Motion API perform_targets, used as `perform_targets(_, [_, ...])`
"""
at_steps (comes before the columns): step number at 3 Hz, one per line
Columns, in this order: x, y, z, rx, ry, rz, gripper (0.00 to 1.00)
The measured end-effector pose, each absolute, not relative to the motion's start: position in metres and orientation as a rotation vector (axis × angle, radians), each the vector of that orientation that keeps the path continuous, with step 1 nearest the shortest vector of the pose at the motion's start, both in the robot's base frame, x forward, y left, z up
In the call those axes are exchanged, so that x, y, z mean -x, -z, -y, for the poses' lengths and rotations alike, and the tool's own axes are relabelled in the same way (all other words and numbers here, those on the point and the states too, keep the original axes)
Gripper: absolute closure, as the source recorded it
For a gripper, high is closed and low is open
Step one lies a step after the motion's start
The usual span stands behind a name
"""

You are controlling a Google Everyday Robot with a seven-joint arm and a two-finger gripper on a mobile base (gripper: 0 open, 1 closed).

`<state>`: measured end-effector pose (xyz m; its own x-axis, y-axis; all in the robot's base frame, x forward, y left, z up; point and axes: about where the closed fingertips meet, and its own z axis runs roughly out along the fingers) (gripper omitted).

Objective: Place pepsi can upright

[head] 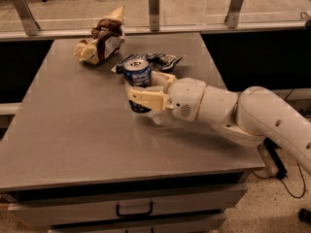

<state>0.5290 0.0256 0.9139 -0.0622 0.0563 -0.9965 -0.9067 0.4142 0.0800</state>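
The pepsi can [138, 76] is dark blue with a silver top and stands upright near the middle of the grey table [73, 135]. My gripper [141, 92] reaches in from the right on a white arm and is shut on the can, one cream finger [146, 100] across its front, the other behind it. The can's base looks at or just above the tabletop; I cannot tell if it touches.
A flat crinkled blue snack bag [160, 60] lies just behind the can. A brown and white crumpled bag [99, 43] sits at the back left. A glass rail with metal posts [154, 6] runs along the far edge. A drawer handle [133, 210] is below the front edge.
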Motion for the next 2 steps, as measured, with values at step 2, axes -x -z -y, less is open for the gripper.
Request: perform_targets(2, [-0.5228,-0.8971,-0.0405,0.822,-0.920,-1.402,0.82])
